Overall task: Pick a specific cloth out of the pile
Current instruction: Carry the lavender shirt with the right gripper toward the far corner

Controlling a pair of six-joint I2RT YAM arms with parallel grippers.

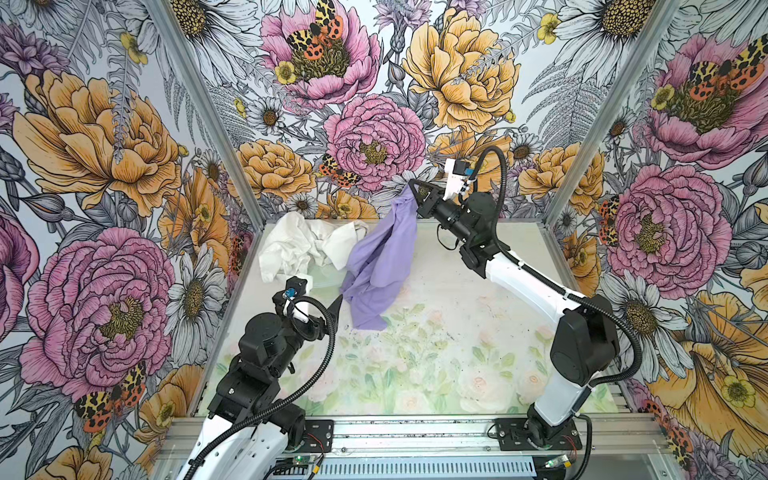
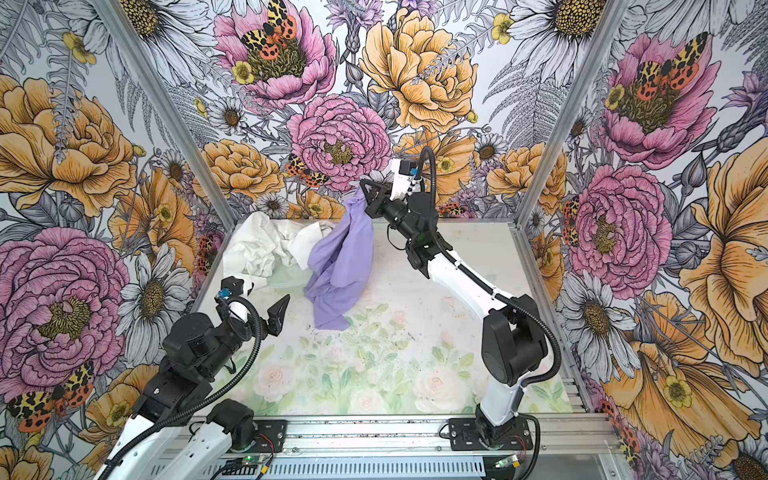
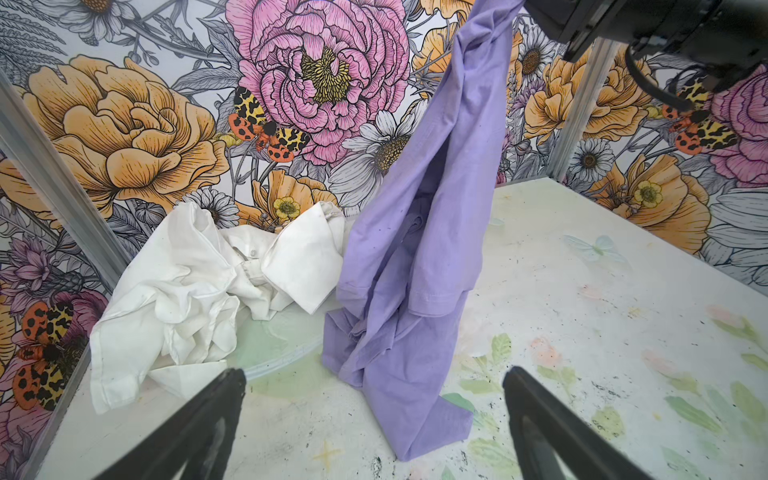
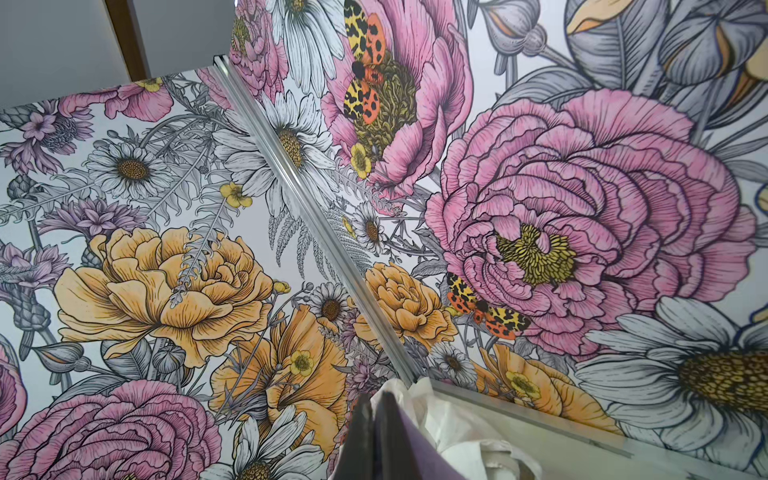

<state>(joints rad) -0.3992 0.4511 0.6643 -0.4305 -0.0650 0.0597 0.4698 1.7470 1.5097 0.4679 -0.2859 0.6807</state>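
The lavender cloth (image 1: 380, 257) (image 2: 340, 257) hangs from my right gripper (image 1: 411, 189) (image 2: 365, 191), which is raised near the back wall and shut on the cloth's top end. The cloth's lower end trails on the table (image 3: 419, 249). The rest of the pile, a crumpled white cloth (image 1: 299, 245) (image 2: 266, 245) (image 3: 187, 282), lies in the back left corner, just left of the hanging cloth. In the right wrist view the shut gripper (image 4: 376, 403) shows purple fabric beside it. My left gripper (image 3: 374, 380) is open and empty, low over the table just in front of the cloth's trailing end.
The table (image 1: 457, 332) has a faded floral surface with dark specks. Floral walls with aluminium posts (image 1: 199, 104) (image 1: 598, 124) close it in on three sides. A pale round patch of the table's print shows between the white cloth and the lavender one.
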